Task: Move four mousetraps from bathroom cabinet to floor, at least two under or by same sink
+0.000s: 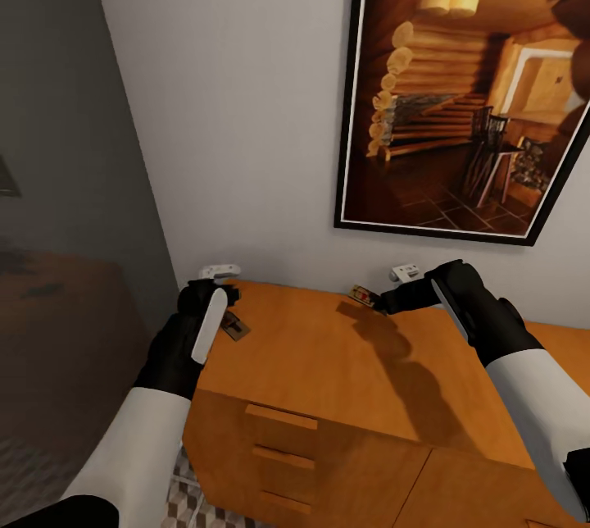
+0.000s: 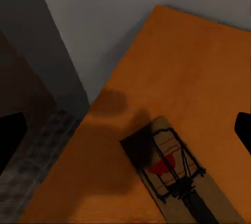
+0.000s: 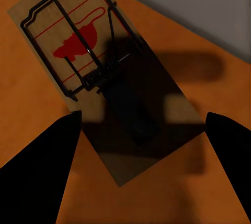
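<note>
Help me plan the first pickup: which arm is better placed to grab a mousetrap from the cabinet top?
Probably right. The right end effector is open with its fingers straddling a mousetrap. The left end effector is open too, but its mousetrap lies off-centre between the fingers.

Head camera looks steeply down over the cabinet (image 1: 328, 364) toward the wall, while both wrist cameras hover close above that same orange top, each facing one mousetrap (image 2: 175, 174) (image 3: 99, 72).
</note>
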Robot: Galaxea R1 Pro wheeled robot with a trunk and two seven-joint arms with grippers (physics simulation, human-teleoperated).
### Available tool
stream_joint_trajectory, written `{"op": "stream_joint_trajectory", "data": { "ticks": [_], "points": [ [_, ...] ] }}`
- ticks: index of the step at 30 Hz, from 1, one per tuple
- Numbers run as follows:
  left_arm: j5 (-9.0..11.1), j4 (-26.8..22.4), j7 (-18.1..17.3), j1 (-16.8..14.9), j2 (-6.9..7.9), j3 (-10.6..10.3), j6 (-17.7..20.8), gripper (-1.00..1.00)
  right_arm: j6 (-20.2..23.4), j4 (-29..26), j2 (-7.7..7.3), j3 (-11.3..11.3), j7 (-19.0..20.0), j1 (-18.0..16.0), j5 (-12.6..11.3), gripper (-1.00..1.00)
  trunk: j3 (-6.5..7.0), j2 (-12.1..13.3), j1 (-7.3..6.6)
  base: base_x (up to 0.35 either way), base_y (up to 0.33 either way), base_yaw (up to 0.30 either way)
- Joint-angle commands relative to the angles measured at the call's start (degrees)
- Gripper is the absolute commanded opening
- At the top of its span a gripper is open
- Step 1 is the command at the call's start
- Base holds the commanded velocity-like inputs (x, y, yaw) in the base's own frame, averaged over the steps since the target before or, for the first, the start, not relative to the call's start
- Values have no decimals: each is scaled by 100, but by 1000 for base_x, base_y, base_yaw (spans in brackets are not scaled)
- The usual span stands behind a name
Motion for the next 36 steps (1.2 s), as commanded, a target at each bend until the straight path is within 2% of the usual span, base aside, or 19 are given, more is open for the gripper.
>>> {"op": "stream_joint_trajectory", "data": {
  "ticks": [1, 2, 4, 8, 18, 31, 34, 35, 36],
  "points": [
    [928, -20, 891, -5, 0, -58, -119, 100, 12, -6, -11, 12, 36, -6, 43, -100, -7, -4, 0, 0, 0, 0],
    [1103, -22, 1021, -5, 0, -98, -177, 100, 12, -5, -12, 12, 34, -6, 43, -100, -7, -4, 0, 0, 0, 0],
    [1296, -21, 1158, -5, 0, -182, -242, 100, 12, -6, -13, 12, 32, -6, 43, -100, -7, -4, 0, 0, 0, 8],
    [1397, -22, 1222, -5, 0, -243, -266, 100, 12, -1, -10, 12, 31, -6, 43, -100, 1, -4, 0, 0, 0, 100],
    [1461, -8, 1253, -5, 0, -271, -282, 100, 12, 126, -6, 12, 26, -6, 43, -100, 37, -4, 0, 0, 0, 201],
    [1488, 26, 1326, -5, 0, -326, -292, 100, 12, 153, -5, 16, 22, -6, 43, -100, 42, -4, 0, 0, 0, 29],
    [1581, 27, 1317, -5, 0, -398, -289, 100, 12, 158, -5, 19, 21, -6, 43, -100, 43, -4, 0, 0, 0, 2],
    [1709, 21, 1289, -5, 0, -642, -286, 100, 12, 160, -5, 20, 21, -6, 48, -100, 43, -4, 0, 0, 0, 0],
    [1724, 19, 1285, -5, 0, -712, -285, 100, 12, 160, -5, 18, 21, -6, 49, -100, 43, -4, 0, 0, 0, 0]
  ]
}}
